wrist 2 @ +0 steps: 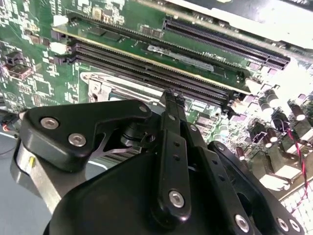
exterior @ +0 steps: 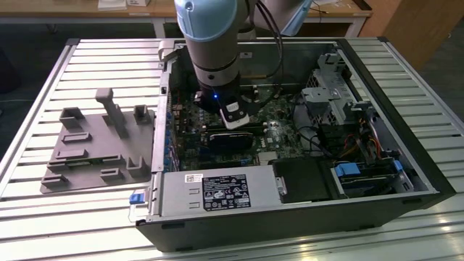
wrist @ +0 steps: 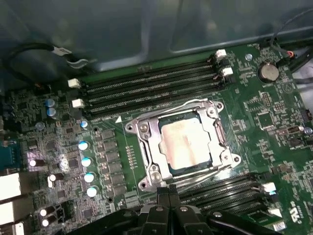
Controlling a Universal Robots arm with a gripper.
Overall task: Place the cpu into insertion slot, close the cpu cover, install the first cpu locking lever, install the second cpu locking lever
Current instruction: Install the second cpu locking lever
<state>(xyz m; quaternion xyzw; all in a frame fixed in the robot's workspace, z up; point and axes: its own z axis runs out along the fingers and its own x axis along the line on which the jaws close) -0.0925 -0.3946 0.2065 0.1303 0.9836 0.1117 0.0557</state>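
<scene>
Fixtures first: on the exterior view's left a grey moulded tray (exterior: 80,157) lies on the slatted table (exterior: 43,81), its pockets bare. To its right stands the open computer case (exterior: 406,163), holding the green motherboard (exterior: 192,122), a power supply (exterior: 217,193) along the near edge, drive cages (exterior: 340,92) on the far right and a black card (exterior: 232,142) in the middle. The arm (exterior: 210,38) reaches down into the case, and the gripper (exterior: 236,120) hangs just over the board beside that card.

In the first wrist view the insertion slot (wrist: 146,129) sits between two banks of long black memory slots (wrist: 146,85). The cpu (wrist: 188,142) lies inside it, a flat square with a dull silvery top, level and framed on all sides. The cpu cover (wrist: 155,155), a thin silvery frame, lies down flat around the chip. Thin wire levers (wrist: 200,177) run along the socket's edges.

The gripper's fingers (wrist: 168,196) are pressed together, holding nothing, their tips just beside the socket's near edge; in the second wrist view they (wrist 2: 173,105) point at the socket's rim (wrist 2: 98,85).
</scene>
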